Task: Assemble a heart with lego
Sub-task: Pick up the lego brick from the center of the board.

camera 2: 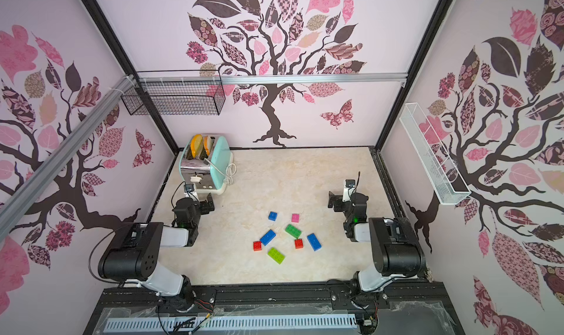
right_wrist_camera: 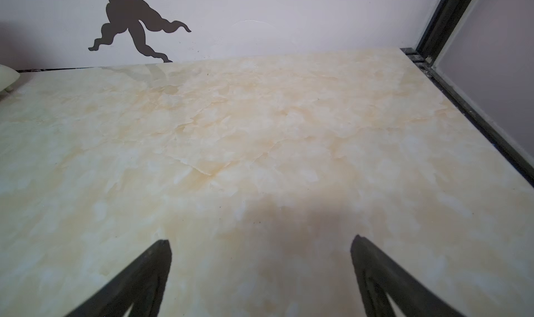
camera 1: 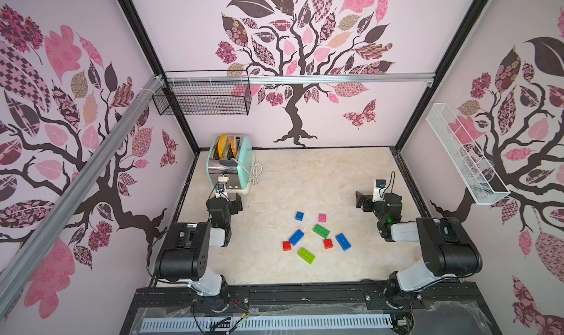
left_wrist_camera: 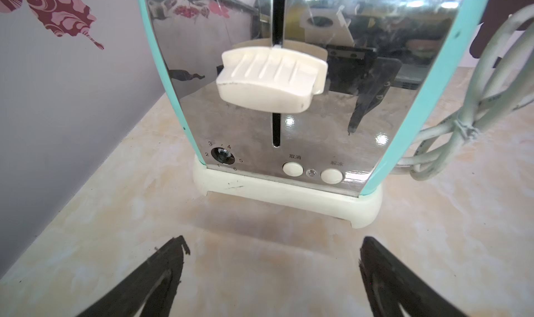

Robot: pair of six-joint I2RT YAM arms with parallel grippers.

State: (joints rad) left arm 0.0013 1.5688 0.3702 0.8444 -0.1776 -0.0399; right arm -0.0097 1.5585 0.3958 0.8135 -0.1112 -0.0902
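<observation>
1. Marbled cream tabletop (camera 1: 305, 177) fills the floor of a booth papered with a pink and brown tree pattern. Every place below is given from the dark green brick (camera 1: 321, 231).
2. Eight lego bricks lie scattered. The pink square (camera 1: 322, 217) sits just behind the dark green brick, toward the back wall. The small blue square (camera 1: 299, 216) is behind it too, over on the left arm's side.
3. One long blue brick (camera 1: 296, 237) lies near it on the left arm's side, with a red square (camera 1: 287, 246) beyond. The second red square (camera 1: 328, 243) is just in front, and the other long blue brick (camera 1: 343, 242) lies near it on the right arm's side. The lime brick (camera 1: 306, 255) is farther in front, toward the robot's base.
4. The left gripper (camera 1: 236, 203) hangs well apart on the left arm's side and farther back. Its fingers are spread wide around nothing but tabletop, and it faces the toaster (left_wrist_camera: 289, 127) closely.
5. The right gripper (camera 1: 361, 200) hangs well apart on the right arm's side, also farther back. It is spread wide over bare marble.
</observation>
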